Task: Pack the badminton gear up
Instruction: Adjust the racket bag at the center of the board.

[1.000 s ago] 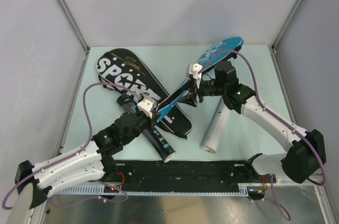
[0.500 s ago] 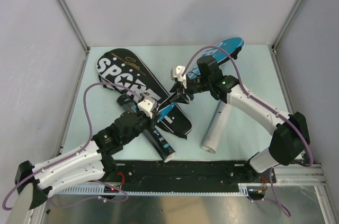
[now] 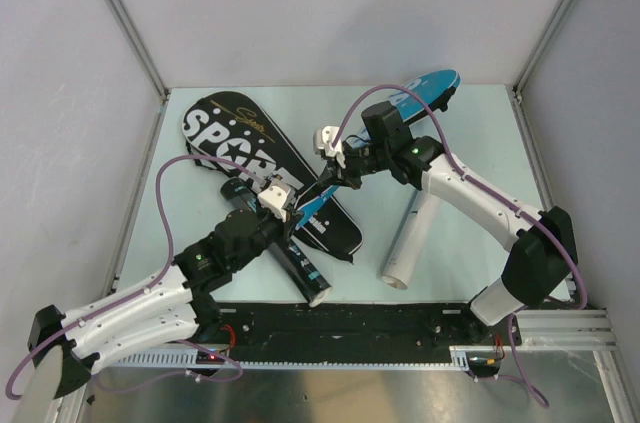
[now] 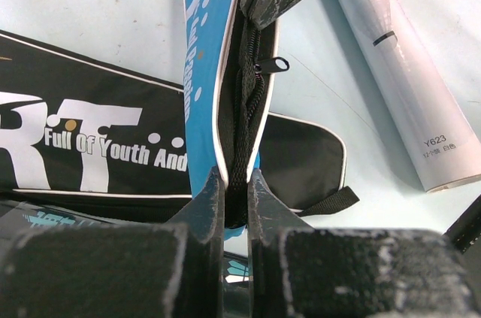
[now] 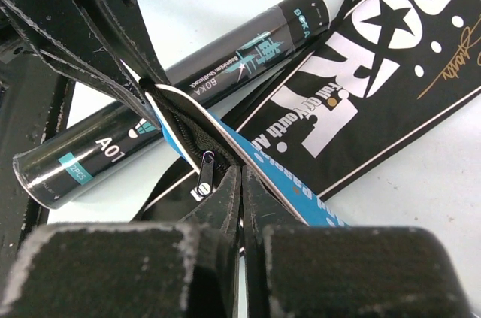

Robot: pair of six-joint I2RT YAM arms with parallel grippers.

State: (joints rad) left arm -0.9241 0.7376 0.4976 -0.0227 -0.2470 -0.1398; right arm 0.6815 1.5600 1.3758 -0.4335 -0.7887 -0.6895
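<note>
Left gripper (image 4: 234,183): I see it pinching the blue cover (image 4: 201,47) at its zip edge, above the black cover (image 3: 225,133).
Right gripper (image 5: 240,183): pressed together on that same edge, beside the zip pull (image 5: 203,174).
Blue cover: slanting over the black cover's near end.
White tube (image 3: 408,238): right of the black cover, apart.

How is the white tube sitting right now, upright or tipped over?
Tipped over: the white tube lies lengthwise on the table, its long side showing in the top view.
</note>
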